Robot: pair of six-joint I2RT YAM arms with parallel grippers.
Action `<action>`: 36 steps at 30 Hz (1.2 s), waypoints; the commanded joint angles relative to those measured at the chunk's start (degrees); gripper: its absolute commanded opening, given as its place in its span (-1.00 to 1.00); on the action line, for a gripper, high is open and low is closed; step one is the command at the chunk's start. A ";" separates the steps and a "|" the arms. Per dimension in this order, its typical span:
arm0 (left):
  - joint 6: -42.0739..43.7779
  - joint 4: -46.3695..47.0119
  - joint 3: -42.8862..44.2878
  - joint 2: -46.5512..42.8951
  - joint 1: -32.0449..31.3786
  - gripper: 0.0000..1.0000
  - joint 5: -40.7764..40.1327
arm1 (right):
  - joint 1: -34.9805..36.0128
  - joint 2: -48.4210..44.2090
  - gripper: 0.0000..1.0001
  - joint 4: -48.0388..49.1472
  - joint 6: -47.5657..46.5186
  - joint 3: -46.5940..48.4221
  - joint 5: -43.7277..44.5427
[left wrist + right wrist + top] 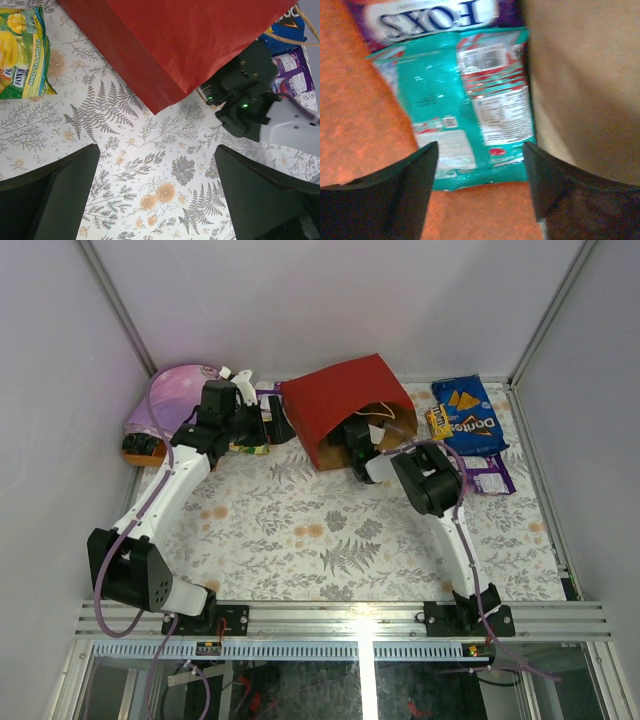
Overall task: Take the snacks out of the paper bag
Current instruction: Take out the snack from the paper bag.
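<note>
The red paper bag (335,400) lies on its side at the back, mouth toward the right front; it also shows in the left wrist view (190,40). My right gripper (352,445) reaches into the mouth. In the right wrist view it is open (480,147), its fingers either side of the near edge of a teal pouch (470,100) on the bag's floor, with a purple Fox's packet (430,17) behind it. My left gripper (272,428) is open and empty (156,150) over the tablecloth left of the bag. A yellow-green candy bag (22,50) lies beside it.
A blue Doritos bag (468,415), a small yellow packet (438,422) and a purple-white pack (490,475) lie right of the bag. A pink-purple folded cloth (175,400) sits at the back left. White walls close in the table on three sides.
</note>
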 commanded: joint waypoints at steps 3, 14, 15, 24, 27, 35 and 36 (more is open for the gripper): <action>-0.32 1.33 0.62 0.65 0.35 0.99 1.33 | -0.99 -5.18 0.70 -12.24 -2.59 2.03 2.57; 0.03 1.15 0.63 0.88 0.33 0.99 0.94 | -1.72 8.92 0.99 -29.89 -1.24 27.08 -2.06; -0.04 1.11 0.74 0.98 0.31 0.99 1.04 | -1.68 10.25 0.99 -31.05 -1.11 29.41 -2.11; 0.28 0.84 0.91 1.72 0.33 0.99 0.71 | -1.91 21.34 0.38 -31.87 -0.57 46.76 -1.16; 0.25 0.80 1.03 1.88 0.29 0.99 0.83 | -2.39 20.95 -0.20 -29.28 -0.55 44.97 -0.94; 0.03 0.80 1.12 2.35 0.38 0.99 1.46 | -3.66 18.57 -1.00 -25.98 -0.53 40.27 -1.42; 0.05 0.80 1.12 2.45 0.40 0.99 1.41 | -3.72 18.22 -1.00 -25.53 -0.52 39.78 -1.37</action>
